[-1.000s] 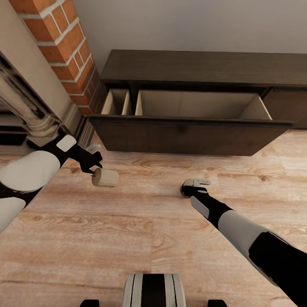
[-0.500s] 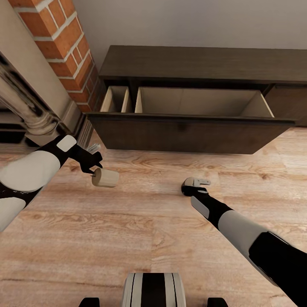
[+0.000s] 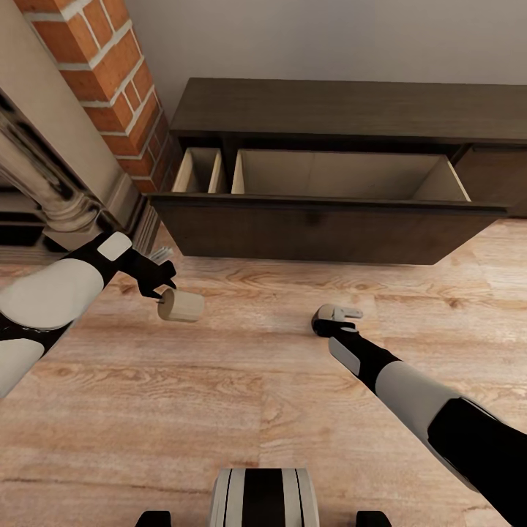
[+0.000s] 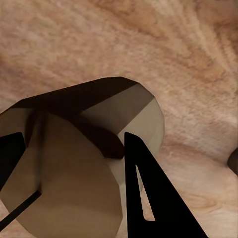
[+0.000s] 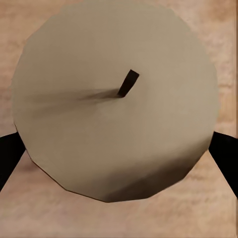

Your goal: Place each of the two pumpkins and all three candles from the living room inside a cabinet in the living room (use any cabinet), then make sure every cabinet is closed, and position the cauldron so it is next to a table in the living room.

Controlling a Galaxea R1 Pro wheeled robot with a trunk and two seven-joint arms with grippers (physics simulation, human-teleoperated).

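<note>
Two candles (image 3: pixel 180 305) (image 5: pixel 116 99), one per end effector (image 3: pixel 162 289) (image 3: pixel 338 316).

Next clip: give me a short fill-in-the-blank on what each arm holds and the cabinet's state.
1. The left tool grips a ____ lying sideways in its grasp.
2. The wide drawer of the cabinet stands ____.
3. The floor is made of ____.
4. In the right wrist view, a ____ rises from the candle's top.

Answers: candle; open; wood; wick

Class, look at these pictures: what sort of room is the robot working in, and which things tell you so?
Probably a living room: a long low dark-brown wooden cabinet with an open drawer stands against the wall, a red brick chimney column rises beside an ornate beige fireplace surround, and the floor is light wood planks.
</note>
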